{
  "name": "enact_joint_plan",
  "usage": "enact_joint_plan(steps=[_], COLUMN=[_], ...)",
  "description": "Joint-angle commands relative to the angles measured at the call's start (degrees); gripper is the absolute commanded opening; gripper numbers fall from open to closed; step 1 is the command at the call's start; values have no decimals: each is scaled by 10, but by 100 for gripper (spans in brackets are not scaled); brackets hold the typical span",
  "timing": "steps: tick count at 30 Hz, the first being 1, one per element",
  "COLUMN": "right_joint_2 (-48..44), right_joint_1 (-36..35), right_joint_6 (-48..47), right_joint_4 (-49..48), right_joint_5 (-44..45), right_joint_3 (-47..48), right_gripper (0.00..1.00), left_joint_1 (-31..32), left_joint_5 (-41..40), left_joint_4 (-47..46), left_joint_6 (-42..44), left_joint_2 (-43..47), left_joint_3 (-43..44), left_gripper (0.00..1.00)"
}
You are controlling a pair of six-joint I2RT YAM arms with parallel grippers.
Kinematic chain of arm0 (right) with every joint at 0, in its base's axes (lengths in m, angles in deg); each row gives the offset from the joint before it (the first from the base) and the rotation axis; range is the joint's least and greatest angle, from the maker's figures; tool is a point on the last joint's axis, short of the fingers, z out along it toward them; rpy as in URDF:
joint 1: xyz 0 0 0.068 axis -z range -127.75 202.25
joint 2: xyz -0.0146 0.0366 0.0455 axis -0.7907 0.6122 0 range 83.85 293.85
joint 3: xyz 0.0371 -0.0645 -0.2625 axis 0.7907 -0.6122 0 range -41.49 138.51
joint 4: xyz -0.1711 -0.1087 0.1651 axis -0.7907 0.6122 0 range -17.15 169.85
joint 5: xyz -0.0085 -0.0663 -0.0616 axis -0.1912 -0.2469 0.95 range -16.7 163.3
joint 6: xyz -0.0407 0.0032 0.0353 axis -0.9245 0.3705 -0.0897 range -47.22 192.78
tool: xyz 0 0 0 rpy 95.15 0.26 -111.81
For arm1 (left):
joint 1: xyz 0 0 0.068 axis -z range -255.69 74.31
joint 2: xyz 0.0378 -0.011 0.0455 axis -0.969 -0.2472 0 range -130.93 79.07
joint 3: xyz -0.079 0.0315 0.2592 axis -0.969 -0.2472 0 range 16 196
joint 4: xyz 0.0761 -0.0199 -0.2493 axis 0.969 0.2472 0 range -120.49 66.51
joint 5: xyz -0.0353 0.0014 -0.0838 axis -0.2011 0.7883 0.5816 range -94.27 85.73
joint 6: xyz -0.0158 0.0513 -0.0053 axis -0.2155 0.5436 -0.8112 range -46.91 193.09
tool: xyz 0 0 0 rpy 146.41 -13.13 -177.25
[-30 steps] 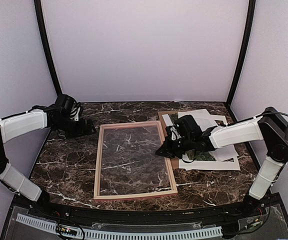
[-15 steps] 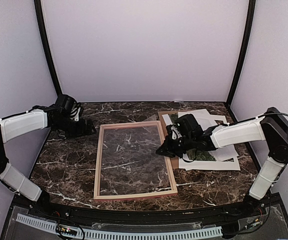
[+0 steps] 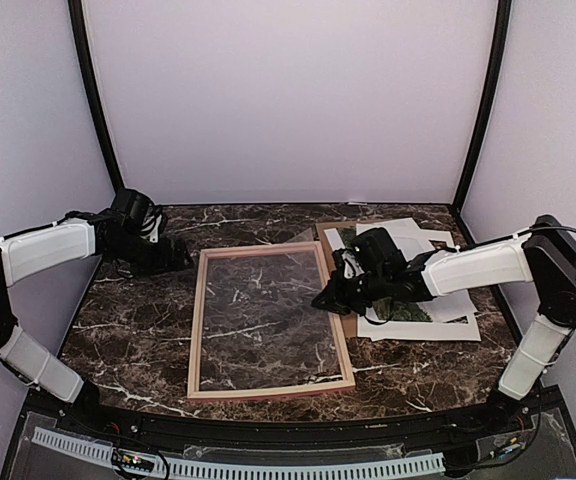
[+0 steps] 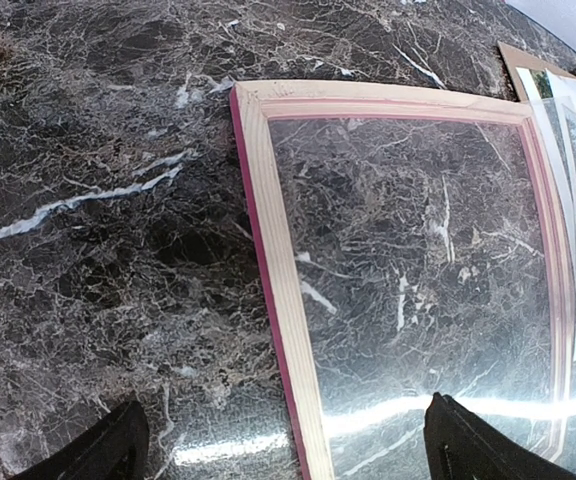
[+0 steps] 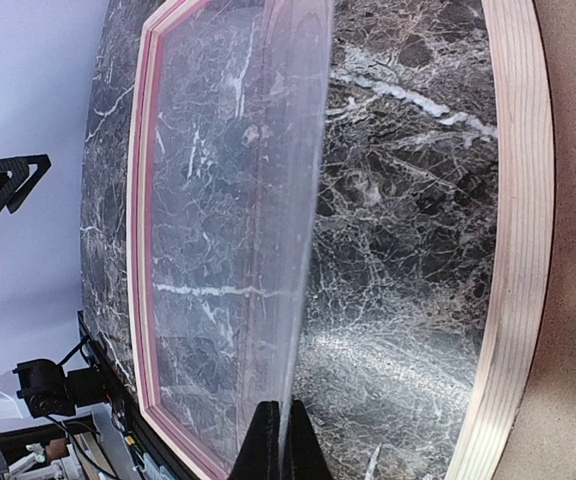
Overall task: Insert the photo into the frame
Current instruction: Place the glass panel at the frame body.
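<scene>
The pink-railed frame lies flat in the middle of the marble table. My right gripper is shut on the edge of a clear sheet, which slants over the frame's opening near the right rail. In the top view this gripper sits at the frame's right side. The photo shows as a dark green patch in the paper pile, partly hidden under the right arm. My left gripper hovers open at the frame's far-left corner, and its fingers straddle the left rail in the wrist view.
White sheets and a brown backing board are stacked at the back right beside the frame. Purple walls close in the table on three sides. Dark marble shows left of the frame.
The right gripper has stayed in place with the clear sheet. The left arm has not moved.
</scene>
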Motion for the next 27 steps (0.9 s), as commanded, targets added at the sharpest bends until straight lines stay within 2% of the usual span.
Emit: enact_joint_plan(steps=[1,9,13,19,27], right_joint_2=[-1,7,9,18,35], right_joint_1=[-11,-16,-16,-17,-24], right_joint_6=[1,5,4,-2,-24], right_joint_4=[-21,-28,-27,-17,22], right_joint_5=[-2,-2,-1,0,22], right_joint_3=[7,7,6,13,40], right_gripper=[0,1,7,24,35], left_joint_1=[3,5,7,15,36], left_joint_5=[1,3,7,18,53], left_joint_4=[5,5,4,-6,-47], left_joint_6=[4,2,1,-4,-28], left_joint_2=[-4,-4,-4,1,12], left_joint_3=[-2,-3,-3,-6,-21], left_gripper=[99,99,99,99,99])
